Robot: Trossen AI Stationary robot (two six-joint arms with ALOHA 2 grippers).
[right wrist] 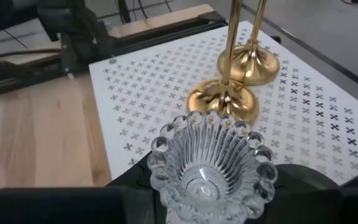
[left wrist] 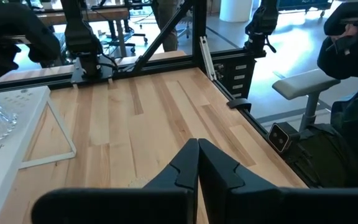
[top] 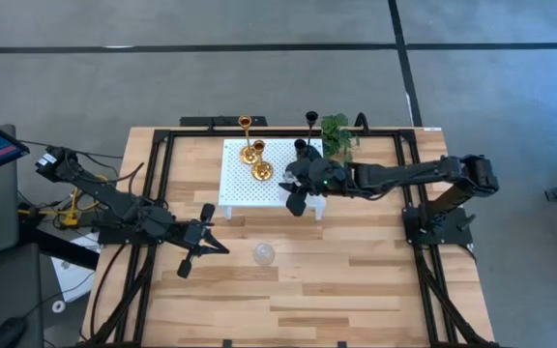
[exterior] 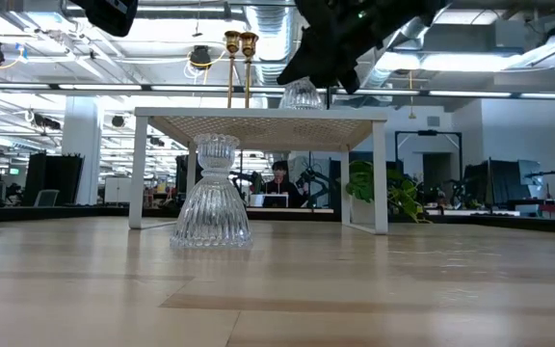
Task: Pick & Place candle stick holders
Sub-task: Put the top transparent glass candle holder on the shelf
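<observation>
Your right pincer [right wrist: 207,205] grips a clear ribbed glass candle holder [right wrist: 209,165] over the white perforated stand [top: 245,179] at frame centre, beside two gold holders [top: 254,155]. Lower left, your left pincer [top: 211,246] hangs closed over the tabletop [top: 356,280].

Gold holders [top: 252,155] crowding stand [top: 235,184]; clear glass holder on front table [top: 356,280].

Both arms are dark, near-black, built of slim jointed links with thicker rounded housings at the joints. The left arm [top: 114,203] trails black cabling beside yellow wires at its base, toward nine o'clock. The right arm [top: 414,174] rises from a black bracketed mount. The left end effector [left wrist: 197,171] has angular, matte black fingers.
</observation>
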